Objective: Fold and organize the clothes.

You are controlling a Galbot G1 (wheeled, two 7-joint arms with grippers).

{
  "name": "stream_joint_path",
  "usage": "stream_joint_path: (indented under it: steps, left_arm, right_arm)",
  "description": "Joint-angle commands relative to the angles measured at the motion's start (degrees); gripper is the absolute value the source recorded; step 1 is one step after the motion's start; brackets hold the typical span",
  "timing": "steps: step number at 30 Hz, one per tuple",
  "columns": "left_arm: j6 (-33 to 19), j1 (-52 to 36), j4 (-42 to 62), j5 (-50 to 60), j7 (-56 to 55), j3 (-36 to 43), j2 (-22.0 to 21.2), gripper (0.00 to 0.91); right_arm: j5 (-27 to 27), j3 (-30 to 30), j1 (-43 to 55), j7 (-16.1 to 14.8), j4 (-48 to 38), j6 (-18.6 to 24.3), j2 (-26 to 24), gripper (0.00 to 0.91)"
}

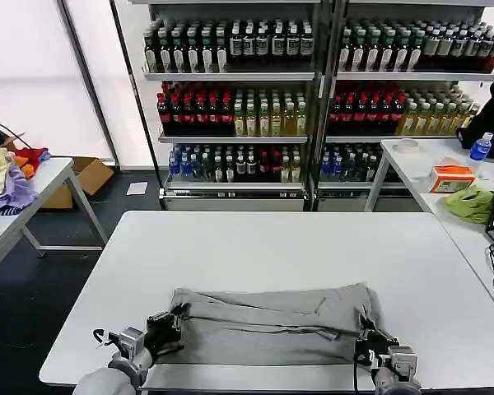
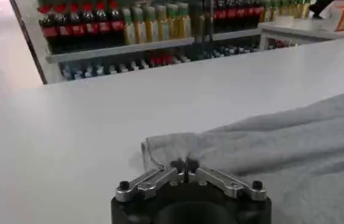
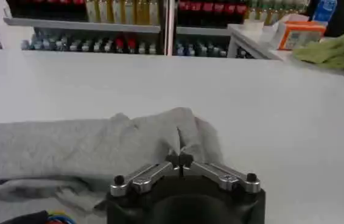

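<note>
Right now my left gripper [image 1: 166, 326] is pinched tight on the far left corner of the soft grey cotton garment [image 1: 272, 321], at about seven o'clock on the broad white rectangular table [image 1: 280, 239], and in the left wrist view its fingertips [image 2: 184, 165] meet on a small raised tuck of cloth. My right gripper [image 1: 367, 342] is clamped the same way on the right edge, close to the far corner, around five o'clock, with the fabric bunched up into a little peak just beyond the fingers [image 3: 181, 159]. The garment lies spread flat across the near half of the table, already doubled lengthwise by the look of its creases. I judge it light and limp: it will sag and drag rather than hold a shape, so the corners are the right hold, lifted evenly together. Far off at twelve o'clock stand the tall metal shelves of bottled drinks [image 1: 313, 90].
</note>
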Motion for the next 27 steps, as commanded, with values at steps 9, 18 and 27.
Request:
stream_joint_path:
  steps: [9, 18, 27]
  left_arm:
    - [-1.23, 0.94, -3.87, 1.19, -1.52, -2.70, -2.15, 0.907]
    - [-0.09, 2.17, -7.32, -1.99, -3.53, -5.53, -5.37, 0.907]
    - [1.24, 3.47, -5.83, -4.14, -5.85, -5.80, -9.78, 0.907]
  right_arm:
    - [-6.32, -1.03, -0.93, 0.21, -1.93, 0.94, 0.38, 0.907]
    - [-2.08, 5.50, -2.83, 1.24, 9.07, 2.46, 0.52, 0.907]
    - [-0.86, 6.39, -1.54, 1.69, 14.27, 2.14, 0.47, 0.907]
